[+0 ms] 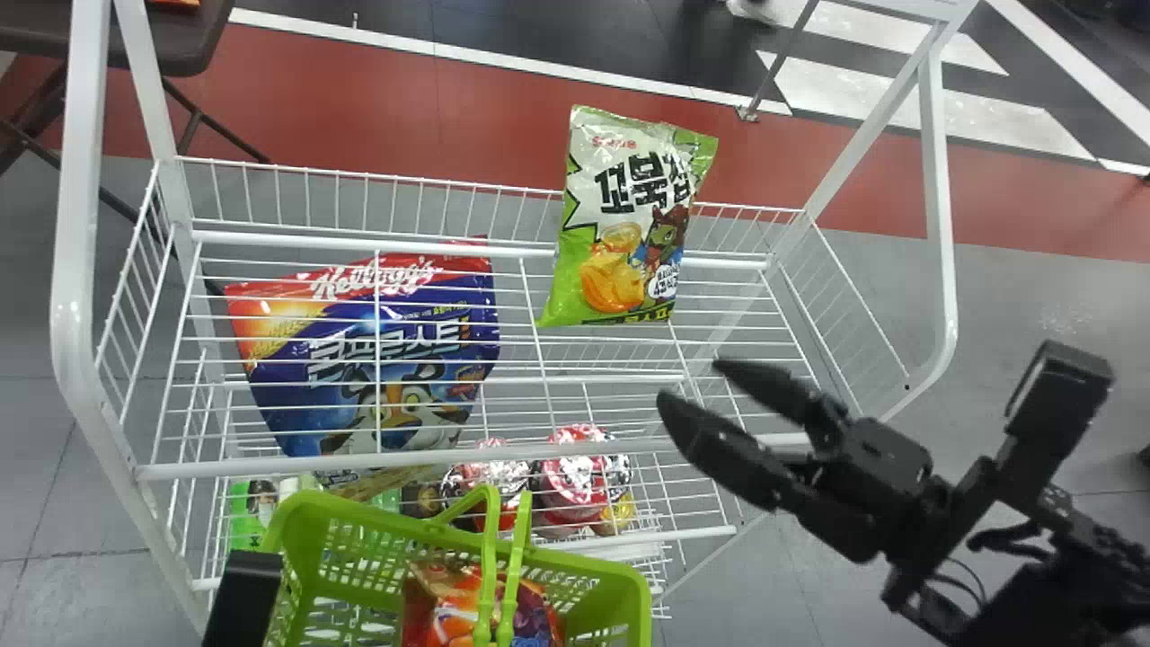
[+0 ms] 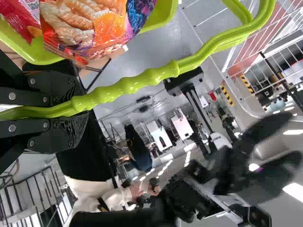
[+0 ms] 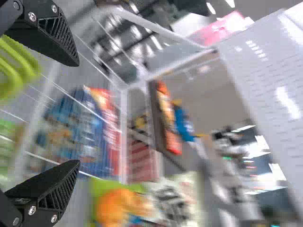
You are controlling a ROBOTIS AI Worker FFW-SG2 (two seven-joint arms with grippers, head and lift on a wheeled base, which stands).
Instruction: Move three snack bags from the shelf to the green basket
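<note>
My right gripper [image 1: 689,381] stands open over the wire shelf's right front, in front of a green and white snack bag [image 1: 629,216] leaning upright at the rack's rear edge. Nothing is between the fingertips [image 3: 78,113] in the right wrist view, where that bag [image 3: 142,203] appears blurred. My left gripper [image 1: 243,598] is at the bottom left, beside the green basket [image 1: 346,530]. In the left wrist view the left gripper [image 2: 78,112] is shut on the basket's handle [image 2: 142,80]. An orange and purple snack bag [image 2: 87,23] and a red one [image 2: 21,16] lie in the basket.
A large blue and red bag [image 1: 377,350] occupies the shelf's left side. Round red-topped packs [image 1: 579,476] sit on a lower level behind the basket. White frame posts [image 1: 76,270] rise at both sides. A brown table [image 1: 171,40] stands at the back left.
</note>
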